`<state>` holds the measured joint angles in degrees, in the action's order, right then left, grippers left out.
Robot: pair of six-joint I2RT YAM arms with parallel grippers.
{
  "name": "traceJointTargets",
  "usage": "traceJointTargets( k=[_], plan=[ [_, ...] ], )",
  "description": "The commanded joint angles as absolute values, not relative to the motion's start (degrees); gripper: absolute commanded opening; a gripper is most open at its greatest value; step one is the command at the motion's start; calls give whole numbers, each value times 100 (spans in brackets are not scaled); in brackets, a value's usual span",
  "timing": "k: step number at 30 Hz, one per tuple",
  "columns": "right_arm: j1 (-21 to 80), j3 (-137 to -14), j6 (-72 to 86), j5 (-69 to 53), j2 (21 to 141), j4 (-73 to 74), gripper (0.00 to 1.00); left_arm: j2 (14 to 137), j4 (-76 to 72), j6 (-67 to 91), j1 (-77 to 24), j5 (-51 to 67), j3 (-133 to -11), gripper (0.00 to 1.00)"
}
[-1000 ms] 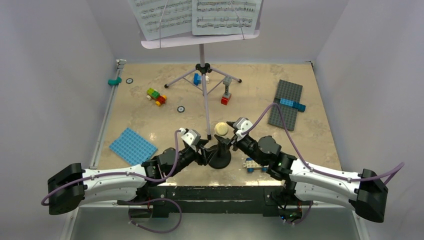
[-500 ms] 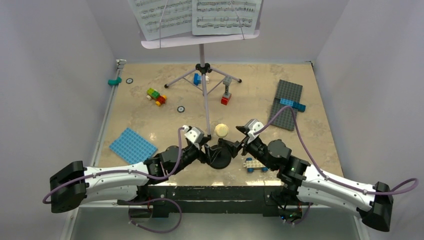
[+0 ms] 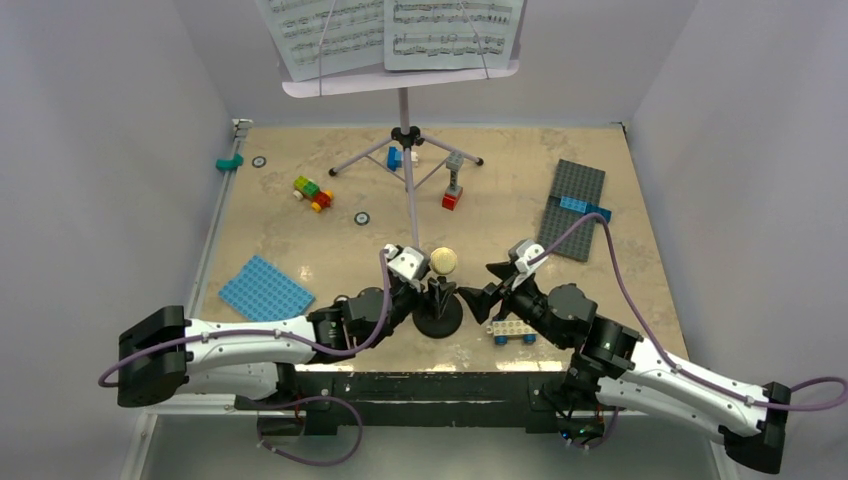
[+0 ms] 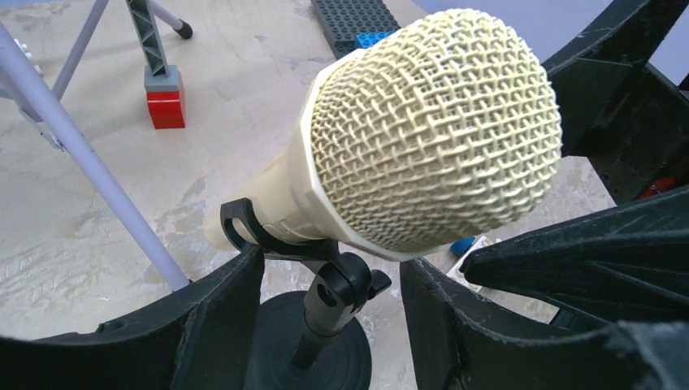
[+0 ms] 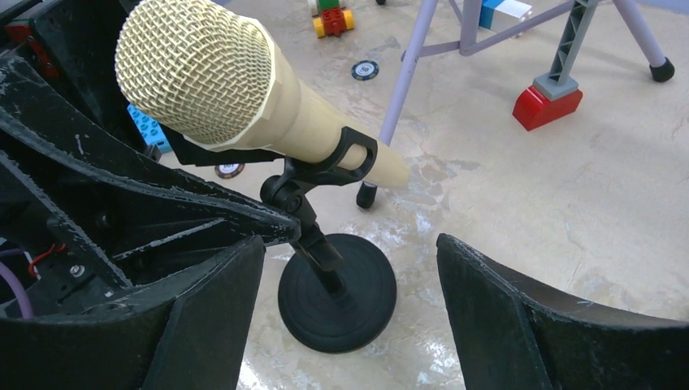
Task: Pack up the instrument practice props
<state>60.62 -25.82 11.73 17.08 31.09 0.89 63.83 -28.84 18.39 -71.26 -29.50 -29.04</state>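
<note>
The cream-yellow toy microphone [image 3: 443,262] sits tilted in the clip of the black round-base mic stand [image 3: 438,320] near the table's front edge. My left gripper [image 3: 427,289] is open, with its jaws on either side of the stand's neck under the microphone [image 4: 422,138]; gaps show beside the post [image 4: 325,313]. My right gripper [image 3: 483,295] is open and empty, just right of the stand, whose base [image 5: 337,301] shows between its wide jaws. The lilac music stand [image 3: 400,82] with white sheet-music pages [image 3: 390,30] stands on its tripod at the back.
A tripod leg [image 5: 406,81] ends close behind the mic stand. A white wheeled brick [image 3: 512,330] lies under my right arm. There is a grey baseplate [image 3: 572,205] at the right, a blue baseplate [image 3: 265,292] at the left, a red-grey tower [image 3: 453,185] and a coloured brick car [image 3: 312,193].
My right gripper has drawn back to the right, off the mic stand. My left gripper has moved forward and up around the stand's neck. The microphone has stayed in its clip.
</note>
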Motion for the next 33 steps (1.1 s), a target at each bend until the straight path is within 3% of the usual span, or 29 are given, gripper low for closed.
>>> traceJointTargets(
  k=[1, 10, 20, 26, 33],
  plan=[
    [6060, -2767, 1474, 1854, 2985, 337, 82, 6615, -2513, 1788, -7272, -3547, -3365, 64],
    [6056, -2754, 1548, 1871, 2864, 527, 82, 7039, -2360, 1778, -7339, -3658, -3515, 41],
    [6056, -2623, 1245, 1592, 2919, -18, 81, 6663, -2545, 1521, -7339, -3597, -3185, 1],
    [6209, -2003, 288, 1507, 3256, -2077, 79, 6437, -2770, 1228, -7339, -3072, -2858, 0],
    [6424, -2120, -756, 1378, 4197, -3317, 74, 6038, -2924, 843, -7339, -2214, -2496, 0]
  ],
)
